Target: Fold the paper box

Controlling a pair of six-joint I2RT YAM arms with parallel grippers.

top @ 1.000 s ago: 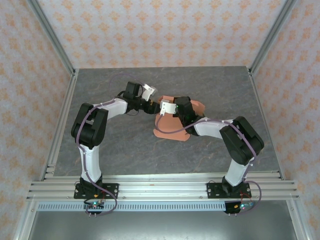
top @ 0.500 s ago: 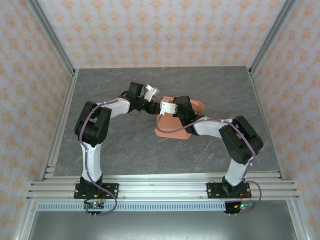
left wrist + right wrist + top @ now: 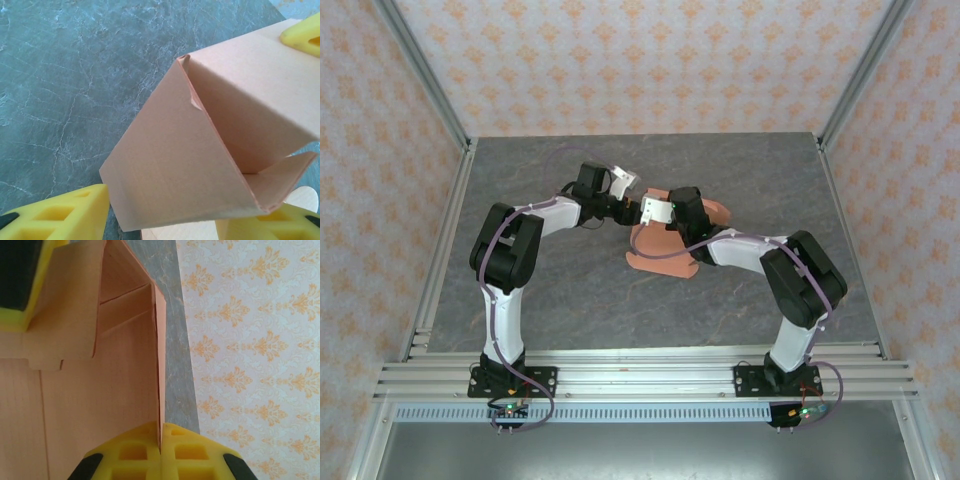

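Right wrist: right end effector (image 3: 161,442) clamps paper box (image 3: 100,390); left end effector (image 3: 165,220): grip unclear.

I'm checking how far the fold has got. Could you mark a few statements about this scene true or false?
1. The right gripper has its jaws shut on a wall of the salmon-orange card paper box. True.
2. The box lies as a flat sheet. False: walls are raised, so it is partly folded.
3. The left gripper has its jaws apart, with a card panel between them. True.
4. The table is bare wood. False: the grey marbled table looks like stone.
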